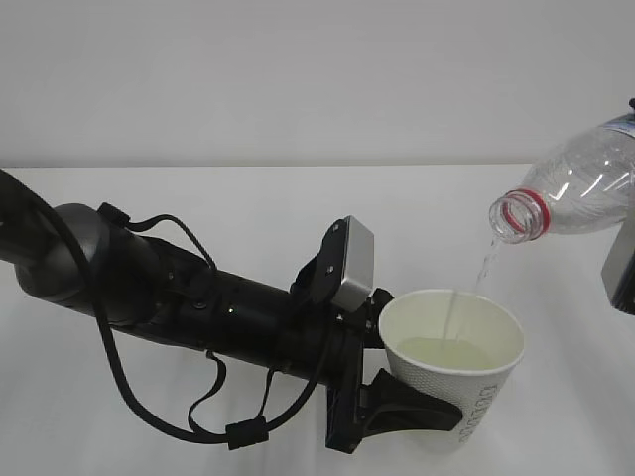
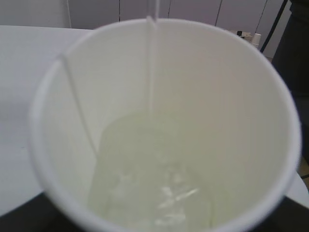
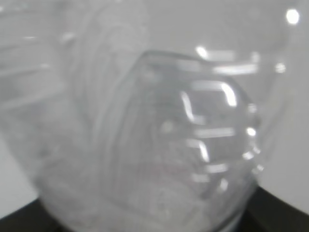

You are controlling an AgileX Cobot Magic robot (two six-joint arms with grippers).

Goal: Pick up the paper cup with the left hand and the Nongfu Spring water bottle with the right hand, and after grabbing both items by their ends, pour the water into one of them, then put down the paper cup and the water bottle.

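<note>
Water (image 1: pixel 451 315) streaming thinly from tilted Nongfu Spring water bottle (image 1: pixel 575 188) at upper right into paper cup (image 1: pixel 451 362) below, cup partly filled. Left pincer (image 1: pixel 397 382) clamped on cup above white table (image 1: pixel 248 213). Right pincer mostly out of frame, clamped on bottle's base.

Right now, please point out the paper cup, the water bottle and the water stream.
paper cup (image 1: pixel 493 392), exterior view, its outer wall.
water bottle (image 1: pixel 585 178), exterior view, its clear shoulder.
water stream (image 1: pixel 452 317), exterior view, its middle inside the cup.

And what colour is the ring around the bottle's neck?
Red; the neck ring shows best in the exterior view.
</note>
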